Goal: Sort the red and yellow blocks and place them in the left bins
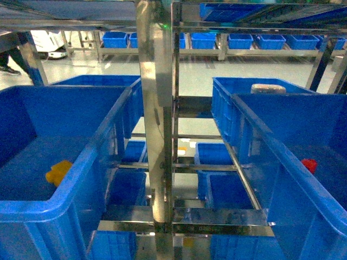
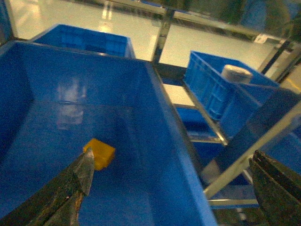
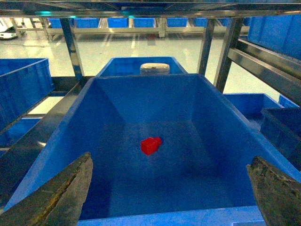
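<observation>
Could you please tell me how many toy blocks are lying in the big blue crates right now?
2. The yellow block lies in the left crate; the red block lies in the right crate. Other crates' floors are partly hidden.

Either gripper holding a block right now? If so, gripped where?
Nothing held. Left gripper and right gripper are open; yellow block and red block lie on crate floors.

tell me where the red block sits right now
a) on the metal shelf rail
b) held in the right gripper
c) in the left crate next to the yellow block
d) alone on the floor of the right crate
d: the red block lies alone on the floor of the right crate, below the open right gripper.
</observation>
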Controlling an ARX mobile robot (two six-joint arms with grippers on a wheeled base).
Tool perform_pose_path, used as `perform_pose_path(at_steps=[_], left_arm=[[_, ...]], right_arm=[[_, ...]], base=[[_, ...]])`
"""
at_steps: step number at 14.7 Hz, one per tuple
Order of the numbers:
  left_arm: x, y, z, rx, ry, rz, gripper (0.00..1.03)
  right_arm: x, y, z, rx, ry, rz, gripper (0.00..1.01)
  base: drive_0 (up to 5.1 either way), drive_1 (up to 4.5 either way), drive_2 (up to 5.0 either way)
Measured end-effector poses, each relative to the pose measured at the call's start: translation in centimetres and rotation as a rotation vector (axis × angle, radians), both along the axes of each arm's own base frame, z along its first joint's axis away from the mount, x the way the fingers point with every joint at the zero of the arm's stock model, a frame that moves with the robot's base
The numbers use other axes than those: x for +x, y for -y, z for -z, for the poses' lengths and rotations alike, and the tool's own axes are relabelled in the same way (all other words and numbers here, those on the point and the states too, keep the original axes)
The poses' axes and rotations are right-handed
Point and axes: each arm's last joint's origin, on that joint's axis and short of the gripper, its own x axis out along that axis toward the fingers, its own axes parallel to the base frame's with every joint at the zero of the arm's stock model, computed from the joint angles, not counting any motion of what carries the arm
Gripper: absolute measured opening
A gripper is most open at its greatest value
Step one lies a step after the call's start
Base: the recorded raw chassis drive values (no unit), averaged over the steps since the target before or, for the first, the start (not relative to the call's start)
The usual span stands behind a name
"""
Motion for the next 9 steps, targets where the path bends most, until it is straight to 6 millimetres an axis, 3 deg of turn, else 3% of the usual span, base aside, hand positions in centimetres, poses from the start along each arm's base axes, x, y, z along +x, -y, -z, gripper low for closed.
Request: perform_pose_path(at_steps=[2,5,6,8,9], left_arm=[[-0.3,2.7,-2.1,-0.061,0.078,0.080,0.98],[-0.3,2.5,-2.2,-0.080,0.072,0.051,0.98],[-0.3,2.5,-2.2,-0.081,0.069,0.054,0.98],[-1.2,1.6,-1.0,0.095,0.255,-0.139,0.74],[-1.7,1.5,-0.1,0.133,0.251,-0.158,0.65]], right_arm=[[0.0,0.0,0.0,0.000,0.000,0.000,0.98],[0.0,0.0,-0.1,-0.004,0.020,-0.002,0.97],[-0.1,-0.4,0.0,-0.029,0.109,-0.021,0.85],[-1.1,-2.1,1.0,-0.025,0.128,-0.044,0.58],[-1.3,-2.5,1.1,-0.025,0.129,-0.042,0.49]], base=[[0.0,0.00,0.0],[0.0,0.00,0.0],[0.0,0.00,0.0],[0.0,0.00,0.0],[0.0,0.00,0.0]])
